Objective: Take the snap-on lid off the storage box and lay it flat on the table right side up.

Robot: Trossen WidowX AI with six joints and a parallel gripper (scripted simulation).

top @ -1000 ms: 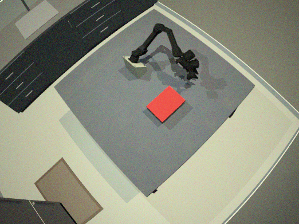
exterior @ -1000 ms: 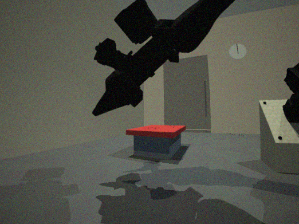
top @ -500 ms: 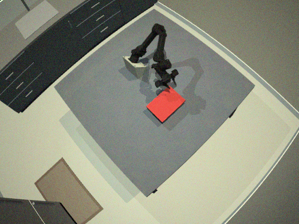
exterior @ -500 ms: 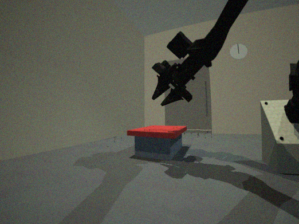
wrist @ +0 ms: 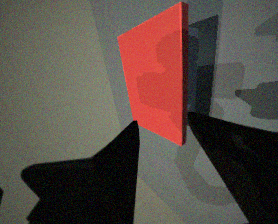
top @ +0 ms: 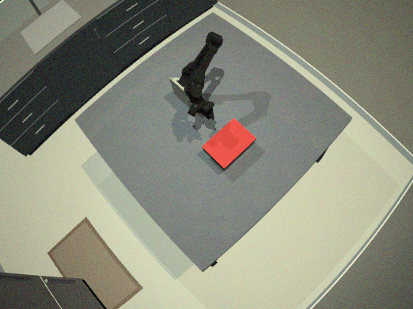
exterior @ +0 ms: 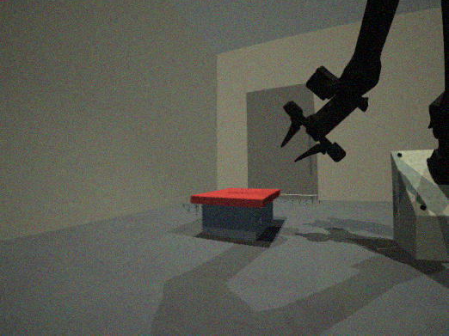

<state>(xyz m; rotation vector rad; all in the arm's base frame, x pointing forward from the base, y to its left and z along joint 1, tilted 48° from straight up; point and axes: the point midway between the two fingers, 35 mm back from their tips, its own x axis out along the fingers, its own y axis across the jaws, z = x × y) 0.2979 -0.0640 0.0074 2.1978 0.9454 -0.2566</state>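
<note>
The red lid (top: 233, 142) (exterior: 236, 197) (wrist: 160, 70) lies level on top of the storage box, its edges jutting past the walls. The box (exterior: 232, 221) (wrist: 192, 82) is dark blue and stands on the grey table (top: 166, 176) (exterior: 107, 282); from above the lid hides nearly all of it. My gripper (top: 210, 115) (exterior: 288, 154) (wrist: 162, 120) is open and empty, its fingers partly apart. It hangs above the lid's height, on the arm-base side of the box, and tilts down toward it. In the wrist view the lid shows beyond and between the fingertips, with no contact visible.
The arm's pale wedge-shaped base (top: 179, 89) (exterior: 406, 204) stands on the table, beyond the gripper from the box. Dark cabinets (top: 138, 24) run along one side of the table. Arm shadows fall across the lid and table.
</note>
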